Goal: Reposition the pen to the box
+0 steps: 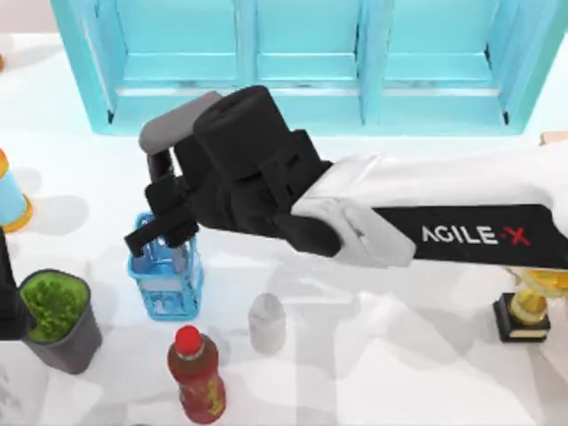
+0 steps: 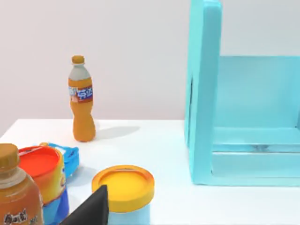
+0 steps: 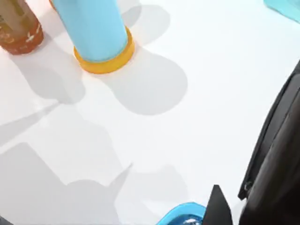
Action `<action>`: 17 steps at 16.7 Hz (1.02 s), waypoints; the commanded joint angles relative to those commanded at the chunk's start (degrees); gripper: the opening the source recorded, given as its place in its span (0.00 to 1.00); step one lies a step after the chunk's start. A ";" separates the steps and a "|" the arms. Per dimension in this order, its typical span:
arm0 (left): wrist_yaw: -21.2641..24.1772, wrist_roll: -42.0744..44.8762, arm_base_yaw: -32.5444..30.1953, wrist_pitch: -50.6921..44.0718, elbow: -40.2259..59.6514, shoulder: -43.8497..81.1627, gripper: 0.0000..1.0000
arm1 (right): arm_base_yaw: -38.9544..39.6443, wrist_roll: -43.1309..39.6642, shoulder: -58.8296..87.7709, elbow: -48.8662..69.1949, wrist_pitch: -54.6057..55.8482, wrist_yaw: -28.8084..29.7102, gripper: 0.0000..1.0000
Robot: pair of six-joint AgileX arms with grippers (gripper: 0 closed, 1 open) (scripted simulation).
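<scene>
The right gripper (image 1: 161,229) is hovering over the blue basket (image 1: 167,288) at the counter's (image 1: 355,373) left; I cannot tell whether its jaws are spread. The pen is probably hiding beneath them. Being light, stiff and slick, it is calling for a mid-barrel pinch. The left arm (image 1: 9,306) is idling at the left edge.

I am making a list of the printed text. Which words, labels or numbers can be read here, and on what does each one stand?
"AGILE·X": white letters on the black part of the right arm, top view.
Orange bottle's label, left wrist view: too small to read.
Brown bottle's label, left wrist view: white signs, cut off, unreadable.
</scene>
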 joint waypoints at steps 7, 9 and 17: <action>0.00 0.00 0.00 0.00 0.00 0.00 1.00 | -7.42 -4.53 -18.86 -5.52 -12.11 -7.17 0.00; 0.00 0.00 0.00 0.00 0.00 0.00 1.00 | -9.34 -5.48 -22.89 -7.15 -15.01 -8.28 0.00; 0.00 0.00 0.00 0.00 0.00 0.00 1.00 | -10.67 -5.96 -25.53 -8.19 -17.00 -8.76 0.00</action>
